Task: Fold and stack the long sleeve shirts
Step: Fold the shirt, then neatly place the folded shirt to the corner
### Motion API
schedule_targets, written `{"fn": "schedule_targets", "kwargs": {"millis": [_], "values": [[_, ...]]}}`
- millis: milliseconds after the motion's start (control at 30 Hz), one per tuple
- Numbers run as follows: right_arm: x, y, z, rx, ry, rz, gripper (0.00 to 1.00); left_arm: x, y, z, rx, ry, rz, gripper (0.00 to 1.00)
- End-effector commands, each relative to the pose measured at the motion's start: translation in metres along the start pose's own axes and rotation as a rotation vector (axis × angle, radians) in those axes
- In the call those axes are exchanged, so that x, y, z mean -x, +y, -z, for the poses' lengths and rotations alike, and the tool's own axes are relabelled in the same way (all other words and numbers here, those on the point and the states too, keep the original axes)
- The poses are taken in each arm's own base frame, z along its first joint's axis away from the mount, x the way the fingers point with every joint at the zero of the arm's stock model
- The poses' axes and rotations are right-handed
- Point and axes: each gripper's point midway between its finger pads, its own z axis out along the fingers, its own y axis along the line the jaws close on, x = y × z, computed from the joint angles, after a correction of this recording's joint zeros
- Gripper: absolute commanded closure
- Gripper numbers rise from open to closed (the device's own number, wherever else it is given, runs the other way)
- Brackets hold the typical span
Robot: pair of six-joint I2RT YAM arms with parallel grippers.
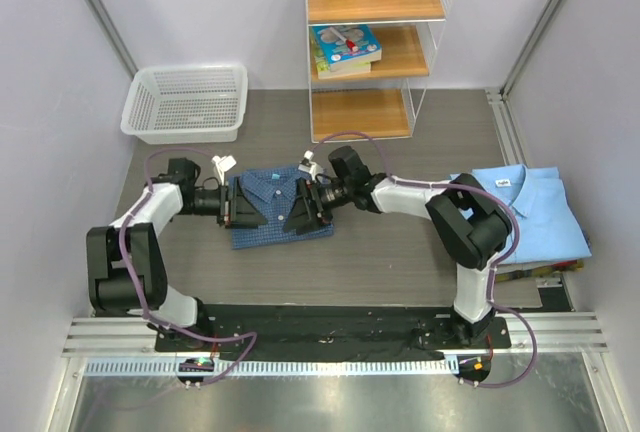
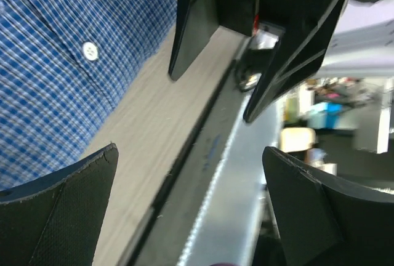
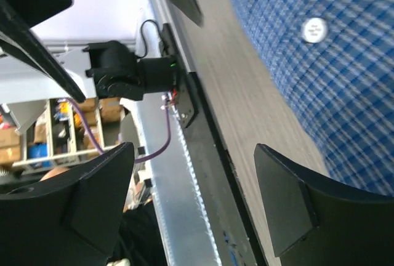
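Table (image 1: 400,252): dk checked shirt (image 1: 272,216) lies L-R, collar (image 1: 276,179) rearward; L fingers (image 2: 55,204), R fingers (image 3: 308,210) spread.

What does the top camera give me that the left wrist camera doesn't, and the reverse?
Top only: the folded light blue shirt at the right edge of the table, the white basket, the shelf. Left wrist only: a white button on the cloth, close up. Both: the dark blue checked shirt, with the open left hand and open right hand at either side of it, holding nothing.
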Motion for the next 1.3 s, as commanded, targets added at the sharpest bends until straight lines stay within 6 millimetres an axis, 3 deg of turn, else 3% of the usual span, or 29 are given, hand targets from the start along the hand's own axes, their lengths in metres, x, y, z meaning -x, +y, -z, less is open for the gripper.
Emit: {"fn": "schedule_targets", "kwargs": {"millis": [0,100,233,367,433,533,567,633,667,700,767,800,867,900,1033,1100,1133,1267], "values": [[0.015,-0.005,-0.002,0.074,-0.033,-0.005,0.15,0.014,0.002,-0.011,-0.096,-0.022,0.138,0.0],[0.005,-0.038,-0.006,0.043,-0.007,-0.082,0.15,-0.002,0.029,-0.017,-0.05,0.033,0.203,0.0],[-0.02,-0.077,0.001,0.022,-0.002,-0.248,0.15,-0.013,0.068,-0.021,-0.045,0.059,0.415,0.0],[-0.028,-0.1,0.007,-0.018,-0.004,-0.313,0.15,-0.013,0.087,-0.015,-0.013,0.035,0.48,0.0],[-0.031,-0.101,0.011,-0.017,0.004,-0.318,0.15,-0.009,0.091,-0.009,0.0,0.007,0.474,0.0],[-0.021,-0.082,0.03,-0.042,0.011,-0.226,0.16,0.014,0.072,0.006,0.01,-0.049,0.317,0.0],[-0.01,-0.061,0.042,-0.035,-0.018,-0.162,0.17,0.017,0.061,0.011,0.017,-0.043,0.279,0.0],[0.001,-0.049,0.065,-0.061,-0.067,-0.127,0.18,0.04,0.037,0.026,0.073,-0.069,0.063,0.0],[0.015,-0.037,0.082,-0.101,-0.145,-0.072,0.18,0.037,0.037,0.024,0.149,-0.023,-0.008,0.0],[0.021,-0.043,0.097,-0.141,-0.201,-0.078,0.18,0.044,0.024,0.028,0.211,-0.022,-0.14,0.0],[0.024,-0.05,0.119,-0.244,-0.309,-0.062,0.2,0.041,0.022,0.009,0.368,0.083,-0.383,0.0],[0.02,-0.062,0.129,-0.289,-0.341,-0.082,0.2,0.049,0.012,0.001,0.417,0.072,-0.54,0.0],[0.018,-0.074,0.137,-0.356,-0.366,-0.095,0.21,0.047,0.025,-0.009,0.585,0.121,-0.714,0.0],[0.019,-0.085,0.143,-0.397,-0.388,-0.117,0.21,0.044,0.012,-0.04,0.568,0.155,-0.849,0.02],[0.02,-0.108,0.151,-0.482,-0.434,-0.211,0.18,0.022,0.004,-0.099,0.575,0.32,-1.07,0.23],[0.016,-0.114,0.149,-0.494,-0.437,-0.254,0.18,0.021,0.005,-0.115,0.594,0.335,-1.172,0.31],[0.016,-0.114,0.148,-0.489,-0.436,-0.259,0.18,0.016,-0.001,-0.137,0.567,0.333,-1.252,0.32],[0.013,-0.121,0.143,-0.472,-0.443,-0.31,0.17,-0.003,0.011,-0.166,0.546,0.406,-1.381,0.38]]}}
